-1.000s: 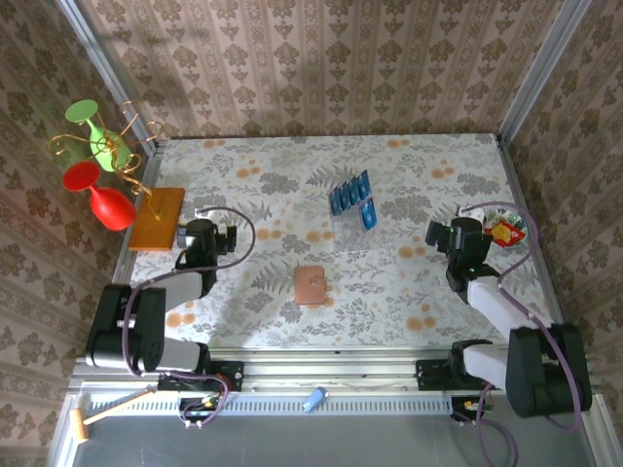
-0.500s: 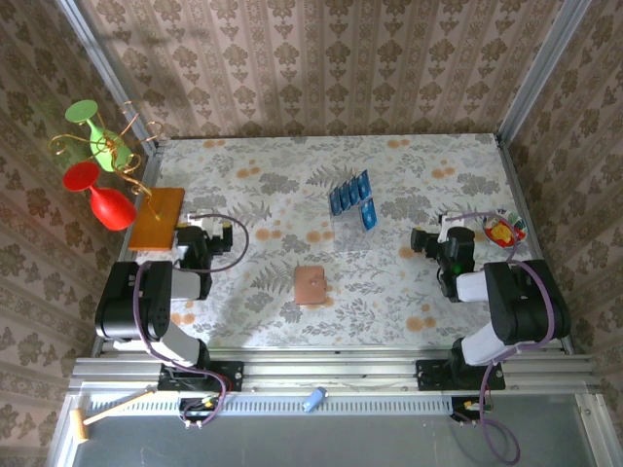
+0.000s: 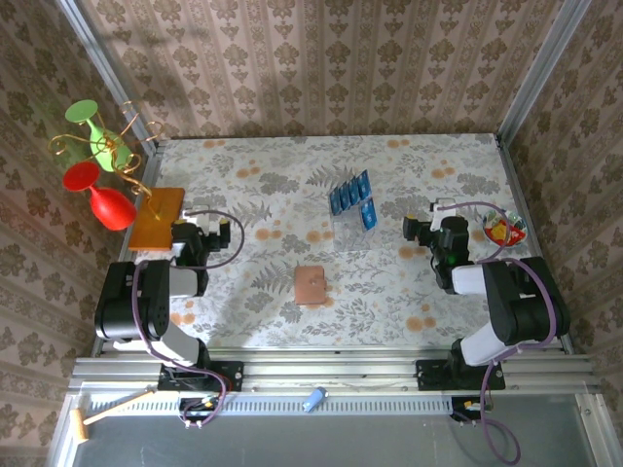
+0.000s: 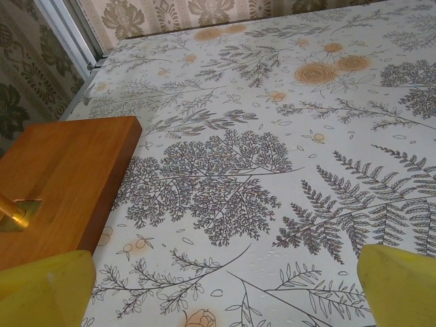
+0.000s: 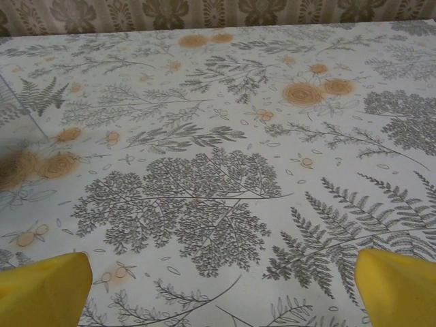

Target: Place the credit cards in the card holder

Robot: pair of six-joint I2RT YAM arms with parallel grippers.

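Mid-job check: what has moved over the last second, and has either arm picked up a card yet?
Both arms shifted posture a little. The right gripper slid left, toward the credit cards; the left gripper barely shifted. Nothing was grasped or released: both sets of jaws stand wide open and empty. The credit cards and the card holder stayed put.

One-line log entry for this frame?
left claw open | right claw open | credit cards upright, unpicked | card holder flat, untouched
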